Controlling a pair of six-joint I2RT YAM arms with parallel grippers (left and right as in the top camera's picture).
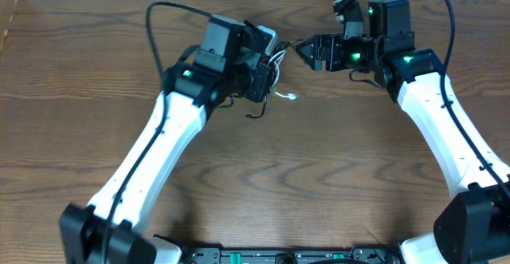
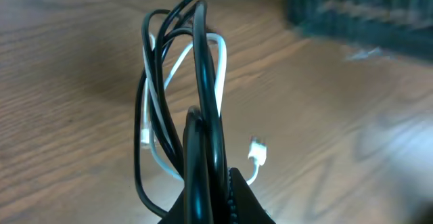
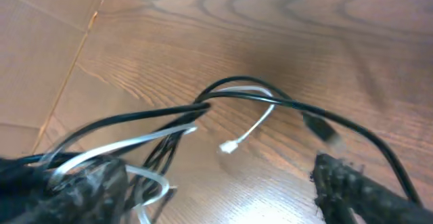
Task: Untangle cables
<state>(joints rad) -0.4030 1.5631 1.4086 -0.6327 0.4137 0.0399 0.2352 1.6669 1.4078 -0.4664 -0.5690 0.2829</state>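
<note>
Currently left pincer (image 2: 206,183) clamping black cables (image 2: 201,82), white cable (image 2: 220,68) looping among them, bundle hanging above tabletop (image 1: 303,184) for separating; right pincer (image 3: 216,197) gaping open beside left pincer, gripping nothing.

The left tool (image 2: 211,200) runs off its wrist view's lower edge, cutting away its grip on the thin black cords (image 2: 201,82). Beyond it, to the upper right, sits a blurred dark block (image 2: 358,14). The right tool (image 3: 220,173) shows only smeared, cropped dark fingers (image 3: 81,187), and the small black plug (image 3: 323,129) just ahead of them is too blurred to identify.
</note>
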